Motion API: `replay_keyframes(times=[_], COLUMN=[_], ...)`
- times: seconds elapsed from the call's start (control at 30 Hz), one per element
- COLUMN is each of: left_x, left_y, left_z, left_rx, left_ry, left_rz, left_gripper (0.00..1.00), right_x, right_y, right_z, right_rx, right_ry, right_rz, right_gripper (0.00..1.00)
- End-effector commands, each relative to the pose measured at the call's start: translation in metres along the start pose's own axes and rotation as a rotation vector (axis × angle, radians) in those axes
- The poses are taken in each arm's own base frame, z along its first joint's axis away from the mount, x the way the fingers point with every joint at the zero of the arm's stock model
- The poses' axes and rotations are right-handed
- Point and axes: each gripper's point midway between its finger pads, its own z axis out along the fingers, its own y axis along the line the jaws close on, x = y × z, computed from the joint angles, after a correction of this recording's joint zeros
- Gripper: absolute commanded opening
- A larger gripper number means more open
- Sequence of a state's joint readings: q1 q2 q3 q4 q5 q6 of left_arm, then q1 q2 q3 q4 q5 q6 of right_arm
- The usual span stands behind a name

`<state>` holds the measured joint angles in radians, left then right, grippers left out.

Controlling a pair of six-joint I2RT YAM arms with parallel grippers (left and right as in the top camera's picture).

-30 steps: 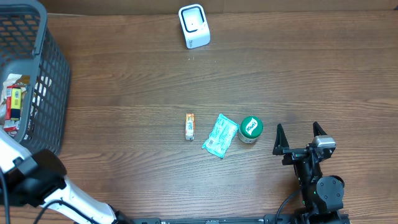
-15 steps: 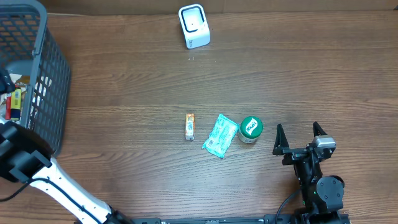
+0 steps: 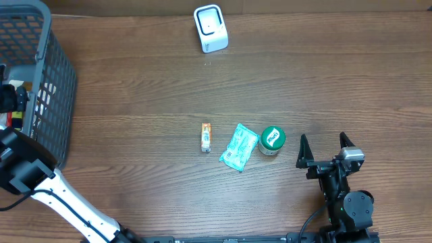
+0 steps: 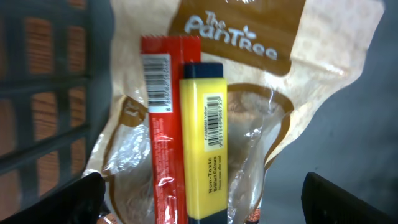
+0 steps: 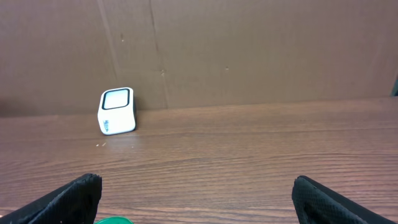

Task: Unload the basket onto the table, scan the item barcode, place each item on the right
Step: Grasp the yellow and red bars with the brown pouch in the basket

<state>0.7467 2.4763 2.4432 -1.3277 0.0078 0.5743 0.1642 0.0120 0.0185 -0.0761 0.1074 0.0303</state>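
left gripper point(image 4: 202, 205): hovering wide open over yellow box point(image 4: 205, 137) and red bar point(image 4: 160, 124) in basket point(image 3: 57, 67)
right gripper point(image 3: 325, 152): sitting wide open, well above table point(image 3: 135, 81)

Left hand point(image 4: 211, 202) jaws spread wide, right hand point(image 3: 323, 143) likewise

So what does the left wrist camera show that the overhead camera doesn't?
Only the left wrist view shows the barcodes on the yellow rectangular box and the red packet, lying on a brown-and-clear plastic bag. Only the overhead view shows the white box-shaped scanner, small orange packet, teal sachet, green-lidded tub and the right gripper. Both show the dark grey mesh basket.
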Motion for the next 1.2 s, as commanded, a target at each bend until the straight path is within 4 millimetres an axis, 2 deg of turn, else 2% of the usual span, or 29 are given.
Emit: replay_keyframes(times=[0.0,0.13,0.4,0.67,0.73,0.83,0.93,1.1,1.13,1.17], left_x=[0.016,0.028,0.034,0.047,0.054,0.067,0.079,0.083,0.083,0.083], left_y=[-0.001,0.006,0.001,-0.02,-0.026,-0.035,-0.043,-0.044,-0.044,-0.044], left_z=[0.025,0.04,0.062,0.096,0.105,0.122,0.131,0.134,0.133,0.133], left_rx=[0.021,-0.01,0.048,0.158,0.176,0.194,0.215,0.214,0.213,0.213], left_ry=[0.062,0.107,0.084,0.055,0.068,0.09,0.114,0.126,0.126,0.127], left_rz=[0.049,0.043,0.078,0.1,0.098,0.096,0.106,0.105,0.102,0.095], left_gripper=[0.91,0.94,1.0,0.97,0.91,0.73,0.46,0.1,0.04,0.04], right_x=[0.002,0.002,0.002,0.002,0.002,0.002,0.002,0.002,0.002,0.002], right_y=[0.0,0.0,0.0,0.0,0.0,0.0,0.0,0.0,0.0,0.0], right_z=[0.0,0.0,0.0,0.0,0.0,0.0,0.0,0.0,0.0,0.0], right_rx=[-0.001,-0.001,-0.001,-0.001,-0.001,-0.001,-0.001,-0.001,-0.001,-0.001], right_ry=[-0.001,-0.001,-0.001,-0.001,-0.001,-0.001,-0.001,-0.001,-0.001,-0.001], right_rz=[-0.001,-0.001,-0.001,-0.001,-0.001,-0.001,-0.001,-0.001,-0.001,-0.001], right_gripper=[1.0,1.0,1.0,1.0,1.0,1.0,1.0,1.0,1.0,1.0])
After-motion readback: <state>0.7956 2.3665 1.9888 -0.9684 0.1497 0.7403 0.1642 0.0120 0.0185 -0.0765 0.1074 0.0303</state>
